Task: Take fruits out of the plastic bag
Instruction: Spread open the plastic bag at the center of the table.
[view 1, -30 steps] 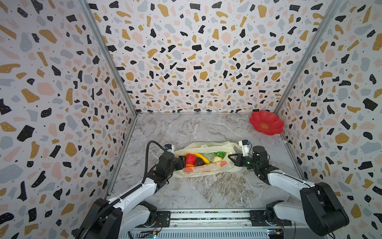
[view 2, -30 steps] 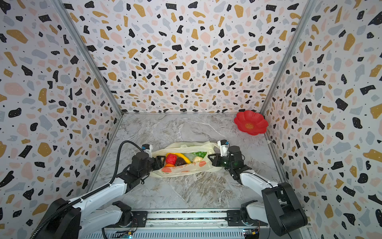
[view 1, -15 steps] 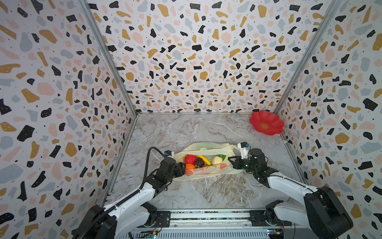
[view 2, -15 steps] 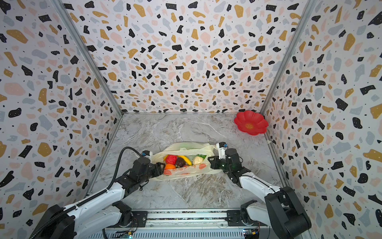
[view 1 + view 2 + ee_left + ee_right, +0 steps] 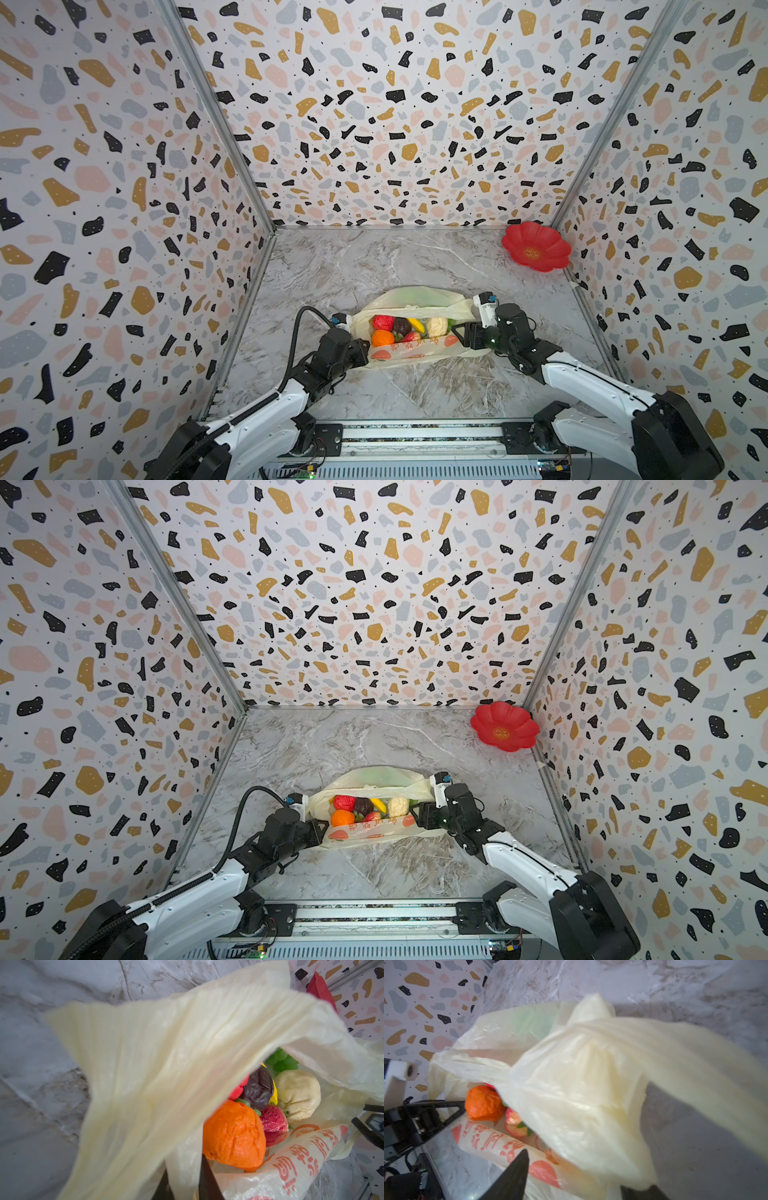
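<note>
Left gripper (image 5: 184,1167): narrow, pinching film at the left end of the plastic bag (image 5: 415,297).
Right gripper (image 5: 459,336): wide, with a bag handle draped loose between its jaws.
Plastic bag: one, on the marble table (image 5: 374,266) between both grippers, mouth agape.
Fruits inside, seven counted, one each: orange (image 5: 382,337), bumpy red one (image 5: 382,322), dark brown one (image 5: 401,326), banana (image 5: 417,325), strawberry (image 5: 273,1124), cream knobbly one (image 5: 436,327), grape bunch (image 5: 281,1061).
Red dish (image 5: 519,241): one, far right corner.

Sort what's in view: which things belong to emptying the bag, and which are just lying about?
Job: plastic bag; inside it orange, bumpy red fruit, dark brown fruit, banana, cream knobbly fruit, strawberry, green grapes.
Lying about: red flower-shaped dish, far right corner.
</note>
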